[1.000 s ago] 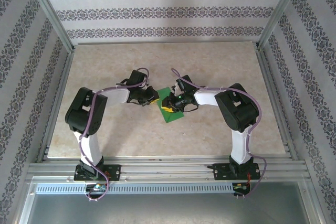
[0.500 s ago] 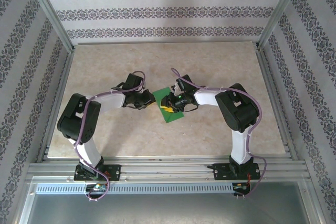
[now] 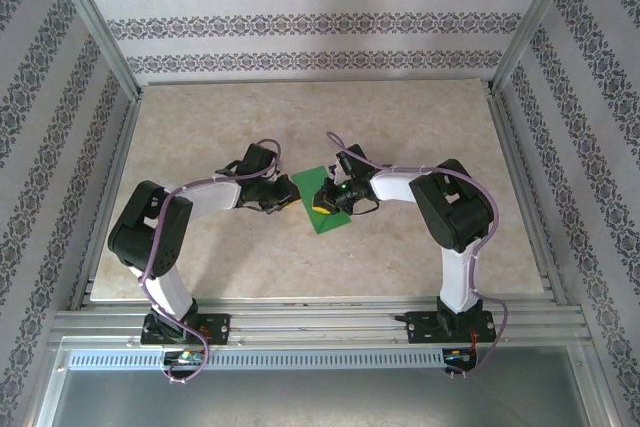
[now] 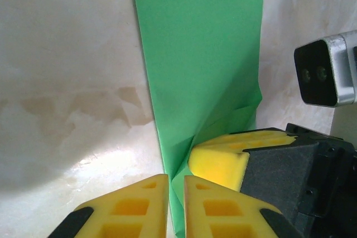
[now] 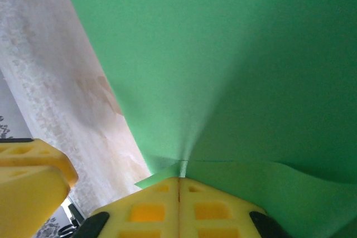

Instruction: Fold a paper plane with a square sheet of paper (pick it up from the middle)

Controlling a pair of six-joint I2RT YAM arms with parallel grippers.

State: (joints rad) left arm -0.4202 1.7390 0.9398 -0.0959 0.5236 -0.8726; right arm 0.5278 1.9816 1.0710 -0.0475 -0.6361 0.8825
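Near the middle of the table [image 3: 200, 127] the square sheet of paper [image 3: 330, 222] lay with 1 edge raised by 1 grip — the left gripper [image 4: 175, 181] was empty just off its border, the right gripper [image 5: 178, 181] pressed together on a pucker. A clean fold would need both moving as 1, flap taut, edges matched. The grippers themselves hid the pinched edge — how deep the bite went was unclear.
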